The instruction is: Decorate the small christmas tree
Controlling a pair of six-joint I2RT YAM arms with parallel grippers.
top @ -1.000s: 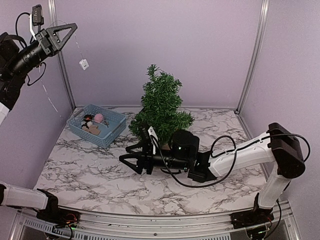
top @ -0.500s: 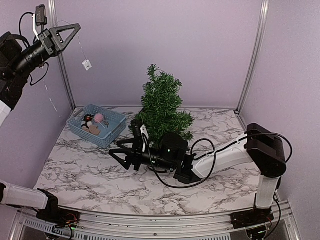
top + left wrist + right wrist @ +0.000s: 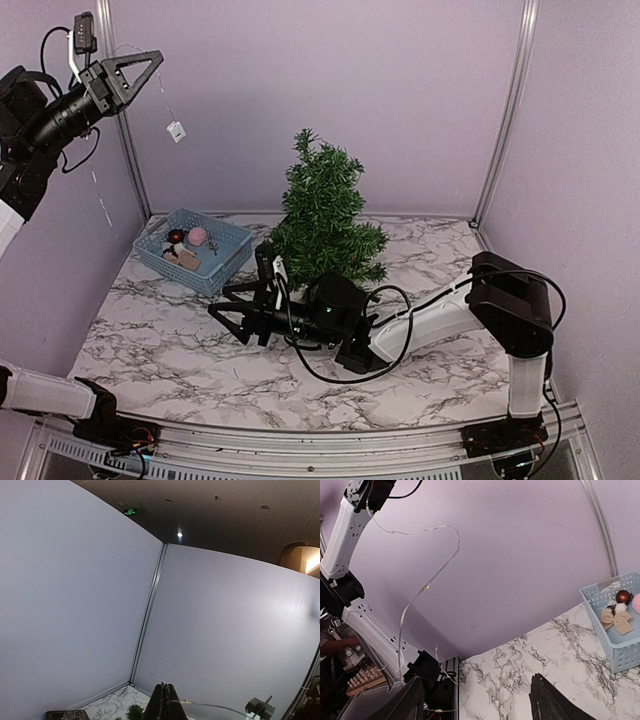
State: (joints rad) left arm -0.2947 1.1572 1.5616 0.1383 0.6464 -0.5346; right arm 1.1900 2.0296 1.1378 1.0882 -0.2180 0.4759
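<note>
The small christmas tree (image 3: 325,215) stands upright at the back middle of the marble table; its tip shows in the left wrist view (image 3: 134,712). My left gripper (image 3: 152,62) is high at the top left, shut on a thin light-string wire (image 3: 210,706). A small white box (image 3: 176,130) hangs from the wire below it. The same wire (image 3: 427,587) loops through the air in the right wrist view. My right gripper (image 3: 228,320) is open and empty, well above the table left of and in front of the tree, pointing left (image 3: 475,707).
A light blue basket (image 3: 232,255) stands at the back left with a brown ball, a pink pompom and a tan bow in it; it also shows in the right wrist view (image 3: 620,645). Purple walls with metal posts enclose the table.
My right arm has reached further left across the table in front of the tree, gripper still open. My left gripper has shifted slightly right with the wire and hanging box.
</note>
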